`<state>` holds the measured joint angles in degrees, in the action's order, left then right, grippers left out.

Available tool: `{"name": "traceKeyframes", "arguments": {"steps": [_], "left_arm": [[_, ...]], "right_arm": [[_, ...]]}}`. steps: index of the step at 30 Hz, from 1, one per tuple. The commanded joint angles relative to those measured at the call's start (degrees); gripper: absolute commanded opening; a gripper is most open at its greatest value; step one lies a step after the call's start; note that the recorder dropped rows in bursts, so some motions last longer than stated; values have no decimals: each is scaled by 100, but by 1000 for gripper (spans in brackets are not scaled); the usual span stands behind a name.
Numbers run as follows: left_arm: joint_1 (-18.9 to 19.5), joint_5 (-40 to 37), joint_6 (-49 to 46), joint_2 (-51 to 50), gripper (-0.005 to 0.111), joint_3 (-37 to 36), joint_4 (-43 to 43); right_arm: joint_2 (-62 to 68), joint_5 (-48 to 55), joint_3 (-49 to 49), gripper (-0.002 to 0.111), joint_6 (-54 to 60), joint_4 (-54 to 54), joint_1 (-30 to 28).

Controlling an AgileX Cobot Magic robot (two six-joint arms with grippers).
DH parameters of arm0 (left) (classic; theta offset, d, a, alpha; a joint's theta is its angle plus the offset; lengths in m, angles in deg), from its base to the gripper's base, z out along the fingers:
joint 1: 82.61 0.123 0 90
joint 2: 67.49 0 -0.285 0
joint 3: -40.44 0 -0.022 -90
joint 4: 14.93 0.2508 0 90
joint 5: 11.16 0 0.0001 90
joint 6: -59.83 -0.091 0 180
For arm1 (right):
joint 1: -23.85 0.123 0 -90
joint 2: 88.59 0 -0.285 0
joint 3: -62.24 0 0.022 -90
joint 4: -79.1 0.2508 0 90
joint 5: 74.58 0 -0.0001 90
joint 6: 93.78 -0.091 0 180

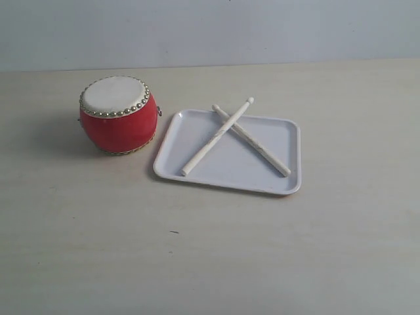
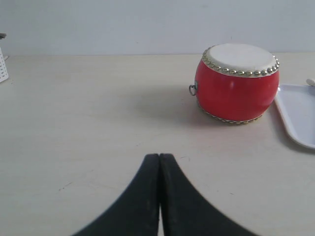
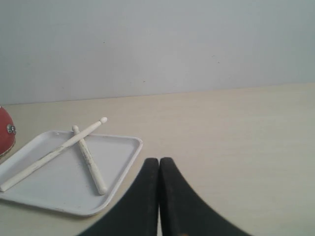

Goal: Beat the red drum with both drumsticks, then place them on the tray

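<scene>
The red drum [image 1: 119, 115] with its cream skin and gold studs stands on the table at the left, also seen in the left wrist view as the red drum [image 2: 237, 83]. Right of it lies the white tray [image 1: 275, 180]. Two pale drumsticks lie crossed in it: one drumstick [image 1: 211, 142] and the other drumstick [image 1: 259, 146]. The right wrist view shows the tray [image 3: 123, 167] with both drumsticks [image 3: 91, 160] on it. My left gripper [image 2: 159, 156] is shut and empty, short of the drum. My right gripper [image 3: 159, 160] is shut and empty beside the tray. Neither gripper appears in the exterior view.
A pale wooden table [image 1: 210, 249] carries everything, with a plain light wall behind it. A white slotted object [image 2: 2, 66] shows at the edge of the left wrist view.
</scene>
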<state>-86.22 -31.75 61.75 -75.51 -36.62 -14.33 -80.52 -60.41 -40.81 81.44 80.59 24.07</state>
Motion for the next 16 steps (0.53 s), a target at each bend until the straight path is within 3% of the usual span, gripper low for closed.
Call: {"name": "traceKeyframes", "arguments": {"steps": [1,16], "left_arm": [[19,31,4,24,0,-16,-4],[19,31,4,24,0,-16,-4]], "right_arm": [[-27,-63,26,0,2,5,-22],[-27,-130,26,0,2,7,-22]]}}
